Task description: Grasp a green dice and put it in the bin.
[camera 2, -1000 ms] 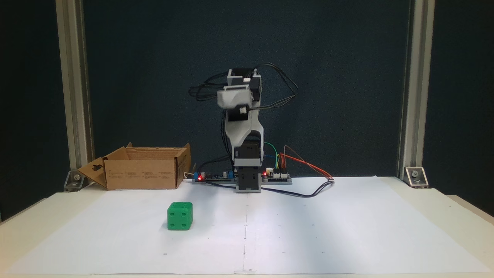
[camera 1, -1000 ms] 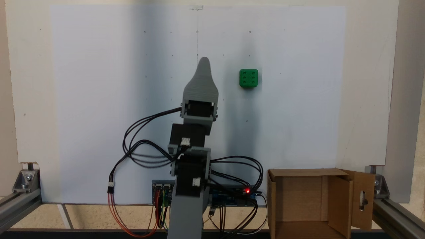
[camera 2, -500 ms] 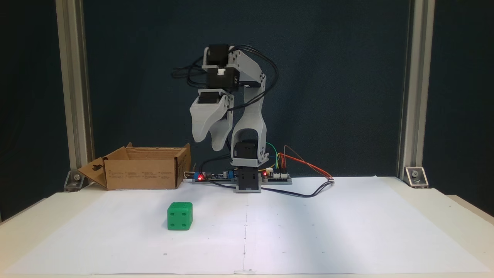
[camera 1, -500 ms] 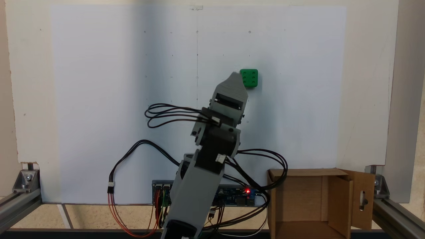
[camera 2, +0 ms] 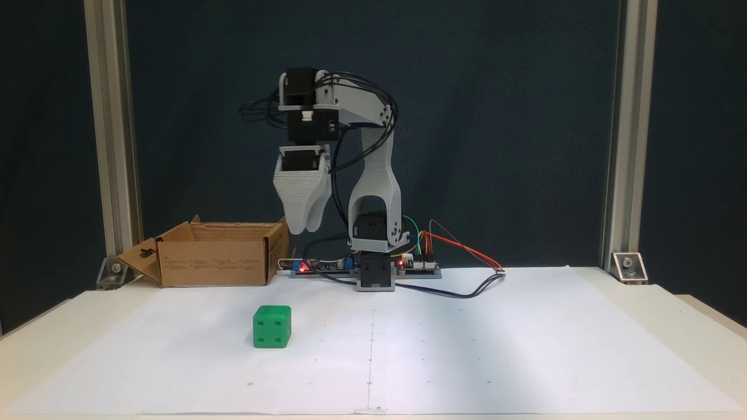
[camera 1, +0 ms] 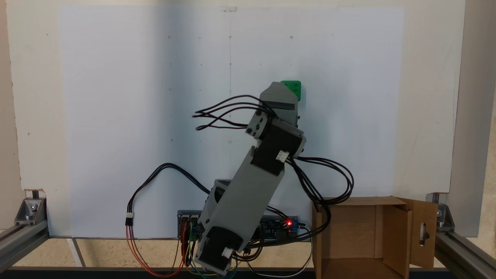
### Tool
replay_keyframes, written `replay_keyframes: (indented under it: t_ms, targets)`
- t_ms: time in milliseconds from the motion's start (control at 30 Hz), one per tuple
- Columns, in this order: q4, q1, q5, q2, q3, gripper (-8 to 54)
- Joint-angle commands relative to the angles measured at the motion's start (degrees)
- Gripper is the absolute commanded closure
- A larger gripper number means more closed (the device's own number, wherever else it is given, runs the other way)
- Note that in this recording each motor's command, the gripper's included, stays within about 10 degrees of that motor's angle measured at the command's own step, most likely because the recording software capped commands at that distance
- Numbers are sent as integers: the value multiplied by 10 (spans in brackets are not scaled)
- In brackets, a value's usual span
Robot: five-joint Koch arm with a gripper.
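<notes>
Gripper (camera 2: 304, 224) raised high above the white sheet (camera 2: 467, 344), tips pointing down, hanging well clear of the surface in a fixed view. Jaws partly overlapping in that view, two grey tips visible; open or closed cannot be told. In a fixed view from above, gripper (camera 1: 279, 88) overlapping the left part of the green dice (camera 1: 294, 88), tip covering its near-left corner.

Compared with half a second ago: arm swung further toward the dice side and reached further out over the sheet; in the view from above, the gripper tip was only at the dice's left edge, now covers roughly half of it. In the front view, wrist shifted left and slightly lower; the two jaw outlines seen separately then, now partly overlapping. Compared with one second ago: arm was folded near centre line, pointing straight out, dice fully exposed.

Green dice (camera 2: 272, 326) unmoved, resting on the sheet in the left half as the front view shows it, nearer the front edge than the arm's base (camera 2: 373, 274), four-pip face toward that camera. Not touched by the gripper: clear air between tips and dice in the front view.

Bin (camera 2: 216, 254) unchanged at the back left corner of the table in the front view, just beside the base, flaps open, slotted flap (camera 1: 423, 232) outward.
</notes>
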Motion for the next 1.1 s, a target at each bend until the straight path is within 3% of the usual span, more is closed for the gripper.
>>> replay_keyframes:
  t_ms: [0, 467, 1067]
  targets:
    - [35, 15, -45, -11, -53, 18]
    - [-5, 54, -50, -109, -113, 15]
    - [-83, 42, -50, -124, -36, 15]
